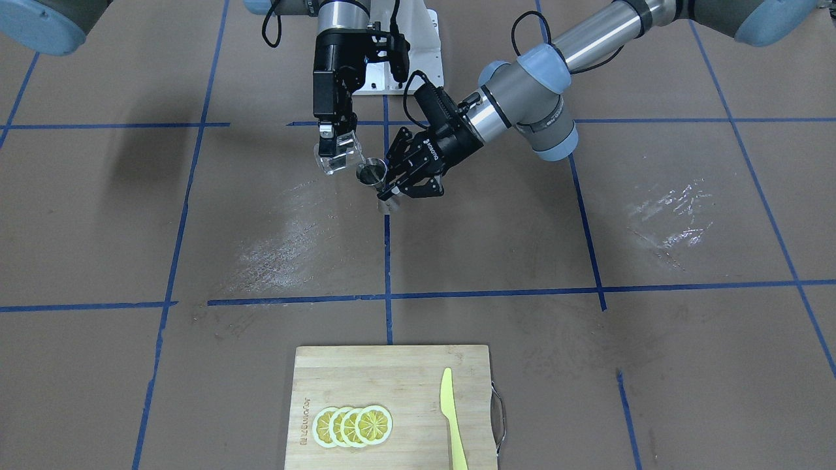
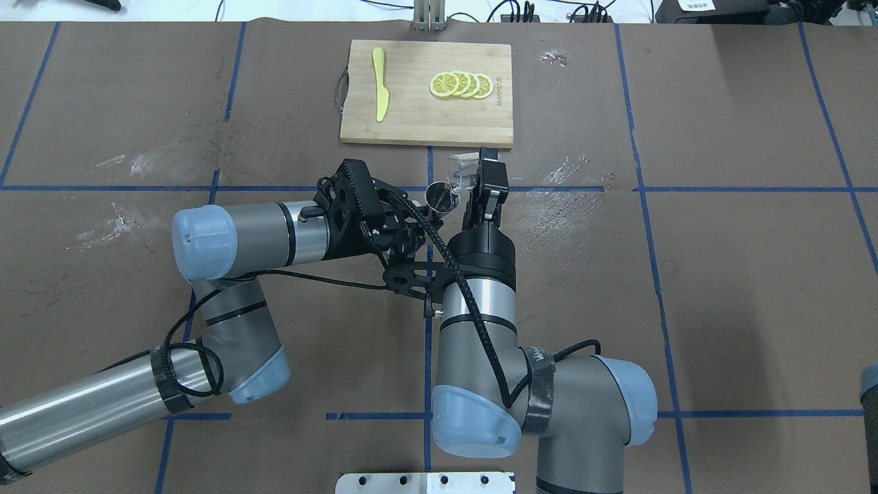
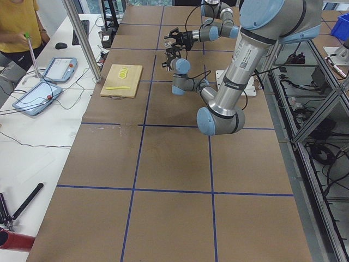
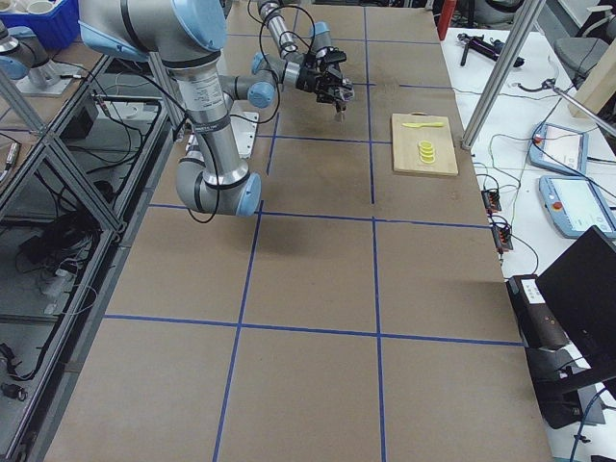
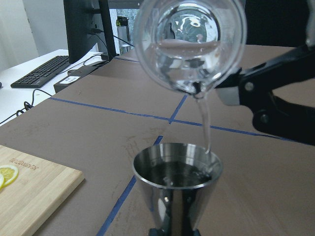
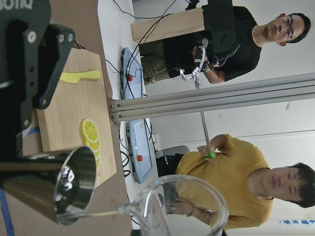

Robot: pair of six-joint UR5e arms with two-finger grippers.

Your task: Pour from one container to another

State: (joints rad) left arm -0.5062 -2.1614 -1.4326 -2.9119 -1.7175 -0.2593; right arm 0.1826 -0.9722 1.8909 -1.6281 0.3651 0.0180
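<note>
My left gripper (image 1: 386, 188) is shut on the small metal jigger (image 1: 371, 175), holding it upright above the table's middle. My right gripper (image 1: 336, 141) is shut on the small clear cup (image 1: 339, 158), which is tilted over the jigger. In the left wrist view the clear cup (image 5: 189, 44) leans mouth-down and a thin stream of clear liquid (image 5: 206, 123) runs into the jigger (image 5: 177, 182), which holds some liquid. From overhead, the cup (image 2: 461, 170) sits just right of the jigger (image 2: 442, 197). The right wrist view shows the jigger (image 6: 66, 184) beside the cup's rim (image 6: 182, 206).
A wooden cutting board (image 1: 392, 385) lies at the operators' edge, bearing several lemon slices (image 1: 353, 425) and a yellow knife (image 1: 452, 418). Blue tape lines cross the brown table. A white base plate (image 1: 405, 65) sits by the robot. Two people (image 6: 231, 34) stand beyond the table.
</note>
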